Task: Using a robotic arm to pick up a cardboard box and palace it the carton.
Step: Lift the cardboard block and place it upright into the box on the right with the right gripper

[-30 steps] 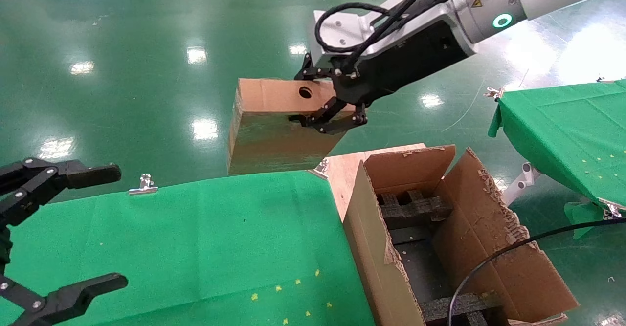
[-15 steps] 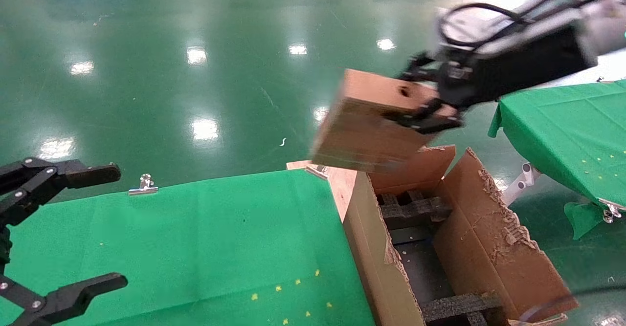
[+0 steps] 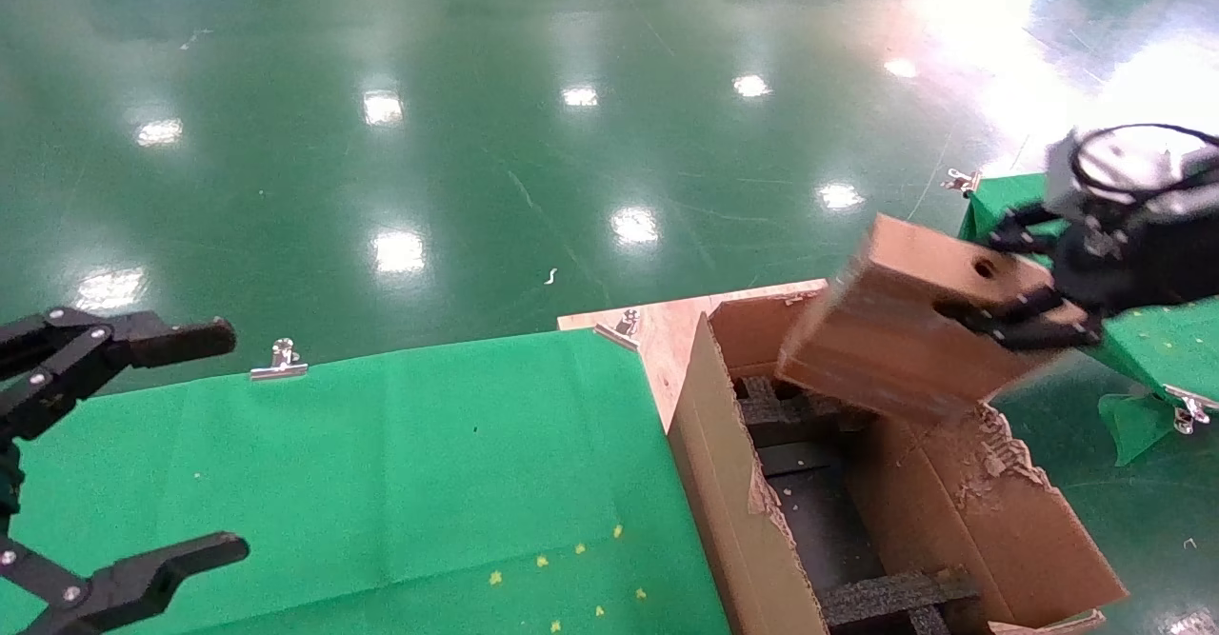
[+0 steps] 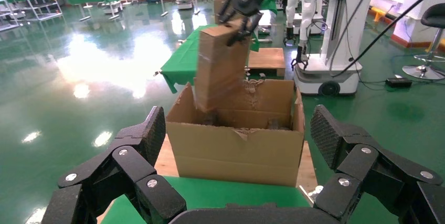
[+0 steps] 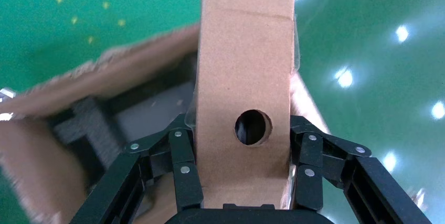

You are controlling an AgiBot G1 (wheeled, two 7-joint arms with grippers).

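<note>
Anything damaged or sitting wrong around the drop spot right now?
The carton has ragged, torn flap edges, worst on its right flap. The cardboard box, held by the right gripper, hangs tilted over the opening, not yet inside.

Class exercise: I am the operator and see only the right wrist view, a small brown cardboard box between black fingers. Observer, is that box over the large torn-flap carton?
Observer: Yes. In the head view the small brown cardboard box hangs tilted over the far end of the large torn-flap carton, held by the right gripper.
Operator: Is it resting inside?
Observer: No. The left wrist view shows only its lower end down among the flaps.
Operator: Where is the other arm?
Observer: The left gripper is parked open above the green cloth table.
</note>
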